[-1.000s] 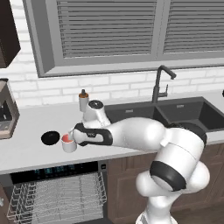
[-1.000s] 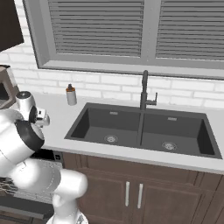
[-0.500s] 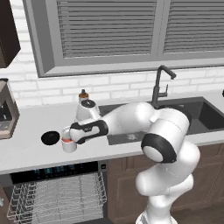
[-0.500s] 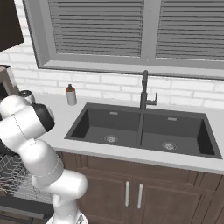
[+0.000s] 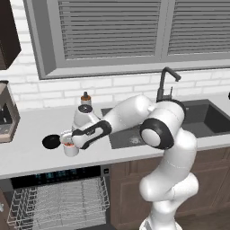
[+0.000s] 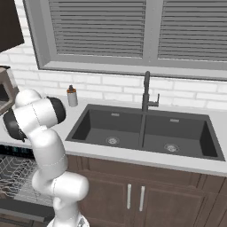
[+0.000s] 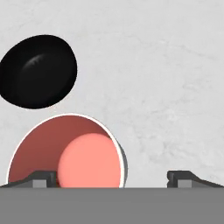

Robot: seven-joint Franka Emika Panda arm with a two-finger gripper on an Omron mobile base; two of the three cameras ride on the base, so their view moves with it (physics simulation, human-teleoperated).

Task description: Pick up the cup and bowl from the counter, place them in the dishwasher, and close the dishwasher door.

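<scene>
While the white arm reaches left and low in the left base view, its end effector [image 5: 67, 143] hangs over the short white red-lined cup [image 5: 69, 146] on the pale grey counter [image 5: 31, 155], beside the glossy black bowl [image 5: 51, 142]. In the hand view, fingertips [image 7: 41, 178] stand apart, one over the cup's [image 7: 65, 151] rim.

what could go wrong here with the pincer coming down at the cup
1. In the hand view the pincer sits off-centre over the cup: one fingertip is over its red inside, the other over bare counter. Closing could pinch just one wall, and the cup may tip or slip.
2. The bowl lies close beside the cup, so a nudged cup might knock it.
3. Both sit near the counter edge above the open dishwasher, so a knocked item may fall.
</scene>
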